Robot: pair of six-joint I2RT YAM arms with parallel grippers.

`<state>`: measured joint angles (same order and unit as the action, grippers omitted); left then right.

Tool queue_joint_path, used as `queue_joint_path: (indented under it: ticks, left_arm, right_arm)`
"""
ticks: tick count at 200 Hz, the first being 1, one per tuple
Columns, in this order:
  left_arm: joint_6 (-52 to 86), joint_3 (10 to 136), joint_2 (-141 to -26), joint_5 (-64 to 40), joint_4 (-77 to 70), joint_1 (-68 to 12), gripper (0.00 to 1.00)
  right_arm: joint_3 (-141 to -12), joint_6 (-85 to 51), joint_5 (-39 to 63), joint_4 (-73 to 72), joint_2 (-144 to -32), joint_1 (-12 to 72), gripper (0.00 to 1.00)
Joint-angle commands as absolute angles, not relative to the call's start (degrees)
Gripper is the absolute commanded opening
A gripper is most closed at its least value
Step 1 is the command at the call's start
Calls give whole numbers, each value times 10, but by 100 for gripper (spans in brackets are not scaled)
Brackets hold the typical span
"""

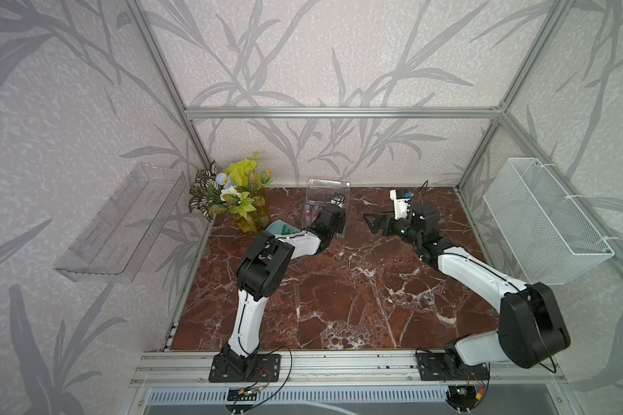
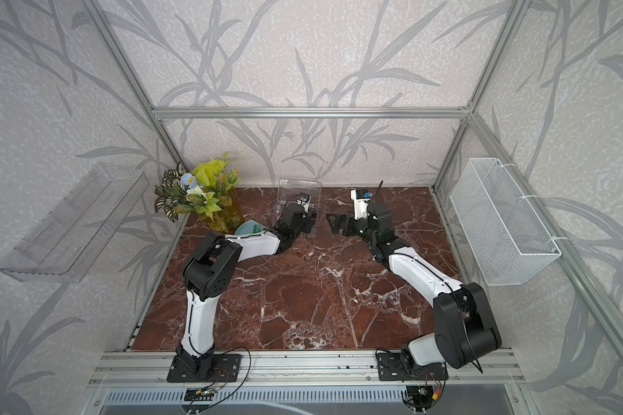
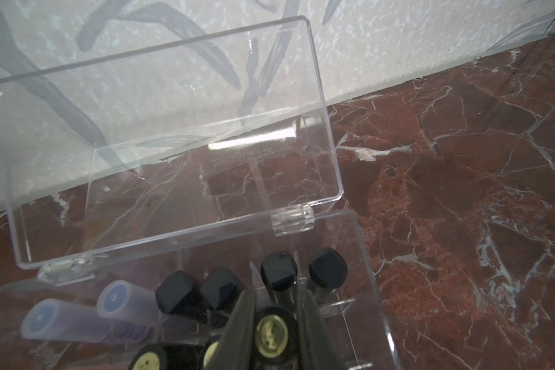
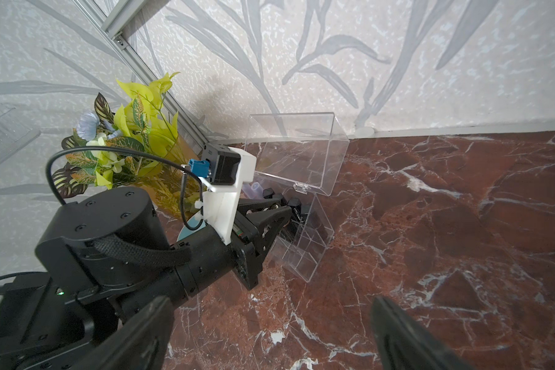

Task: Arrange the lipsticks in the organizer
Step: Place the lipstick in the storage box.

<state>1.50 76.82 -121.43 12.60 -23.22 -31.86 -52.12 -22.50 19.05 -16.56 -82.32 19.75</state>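
At the back of the marble tabletop (image 1: 339,287), close to the wall: clear organizer (image 1: 328,187) (image 2: 300,187), lid hinged up and open in both top views. Inside its compartments: two lavender lipsticks (image 3: 122,302), four black faceted-cap lipsticks (image 3: 279,272), plus black tubes with gold ends (image 3: 148,358) in the nearer row.

Left claw (image 3: 276,309) down over the organizer, pinched almost closed on a black lipstick with gold-emblem end (image 3: 272,333), fingers (image 3: 242,317) on either side of it (which compartment, cannot tell).

Right claw (image 4: 269,339) (image 1: 374,222) spread wide, gripping nothing, above bare tabletop near the organizer and apart from it.

Elsewhere: artificial plant (image 1: 231,190) in amber vase (image 1: 252,221) at back left corner. Green toy rake (image 1: 286,229) on a teal item, partly hidden by left arm. White wire basket (image 1: 547,222) on right wall, clear shelf tray (image 1: 119,222) on left wall.
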Motion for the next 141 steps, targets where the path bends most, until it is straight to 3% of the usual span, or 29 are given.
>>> queue_joint_path:
  ticks: [1, 22, 53, 85, 103, 141]
  left_arm:
    - [21, 787, -1226, 124, -248, -315, 27]
    - [23, 783, -1221, 123, -247, -315, 56]
    - [24, 742, -1165, 111, -270, -317, 74]
    - [56, 596, -985, 125, -341, -316, 84]
    - [53, 506, -873, 172, -346, -299, 100]
    - [78, 327, -759, 190, -395, -167, 100]
  right_arm:
    - [-524, -224, 190, -184, -822, 195, 100]
    - [-527, -222, 191, -177, -823, 195, 100]
    - [-529, -217, 188, -167, -817, 190, 99]
    - [-533, -198, 152, -115, -788, 167, 99]
    - [-535, -184, 99, -78, -768, 151, 99]
    - [-540, -108, -69, 11, -780, 138, 99]
